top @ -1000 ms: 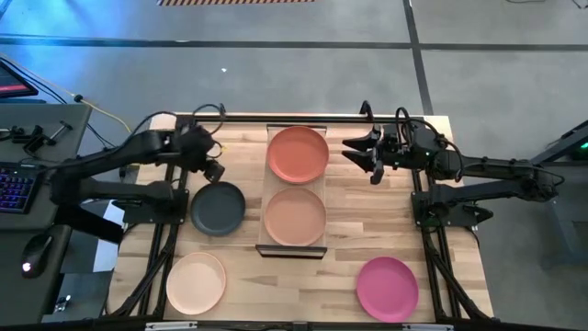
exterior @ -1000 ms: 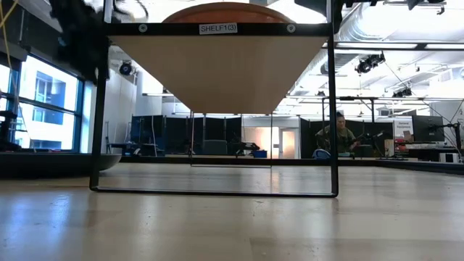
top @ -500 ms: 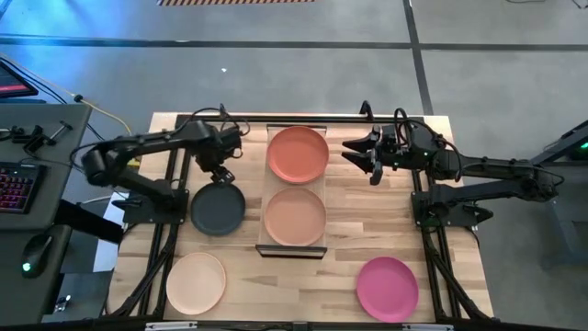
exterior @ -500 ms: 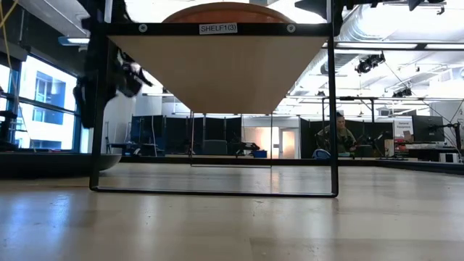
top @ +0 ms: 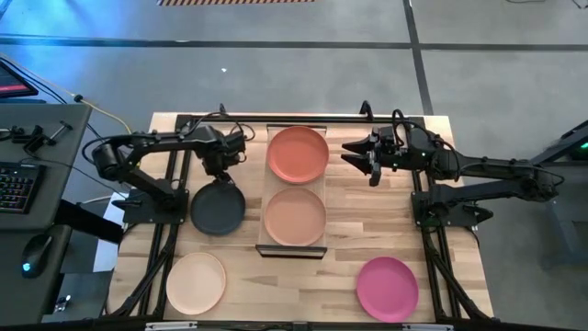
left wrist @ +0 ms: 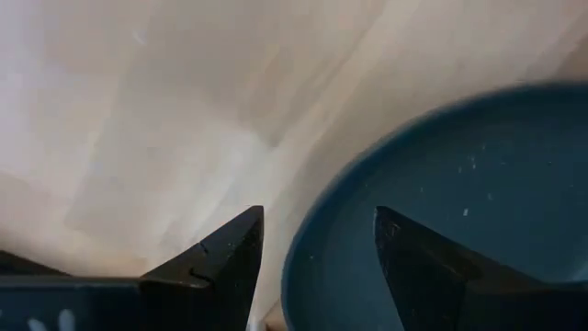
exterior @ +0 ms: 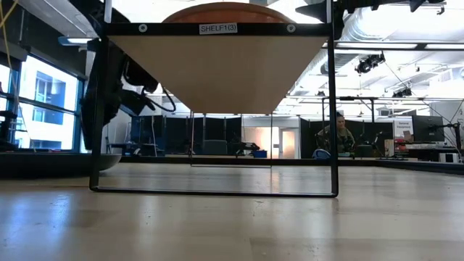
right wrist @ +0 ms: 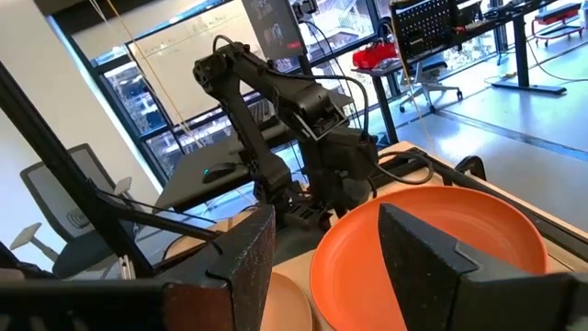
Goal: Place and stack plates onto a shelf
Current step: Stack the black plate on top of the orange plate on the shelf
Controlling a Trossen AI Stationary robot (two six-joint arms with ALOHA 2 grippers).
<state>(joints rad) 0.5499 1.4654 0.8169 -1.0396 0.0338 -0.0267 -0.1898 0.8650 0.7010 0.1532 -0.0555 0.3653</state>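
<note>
The dark grey plate [top: 218, 209] lies flat on the tabletop, left of the shelf [top: 294, 251]. My left gripper [top: 224, 164] hangs open over the plate's far rim [left wrist: 292, 267], which shows in the gap between the two fingers in the left wrist view; I see no touch. The coral red plate [top: 298, 154] and the peach-tan plate [top: 294, 216] rest on the shelf. My right gripper [top: 355, 156] is open in the air, just right of the coral red plate [right wrist: 432, 241]. The cream plate [top: 196, 282] and the magenta plate [top: 387, 288] lie near the near edge. No light pink plate is in view.
The shelf stands raised on a thin dark frame [exterior: 331, 109], with bare table under it. Black rails [top: 175, 221] run along the table's left and right sides. A desk with a keyboard [top: 14, 179] stands left of the table. A person [exterior: 338, 134] sits far back in the room.
My left gripper has come almost straight down, from high above the dark grey plate's far side to just over its far rim. The plates have not moved.
</note>
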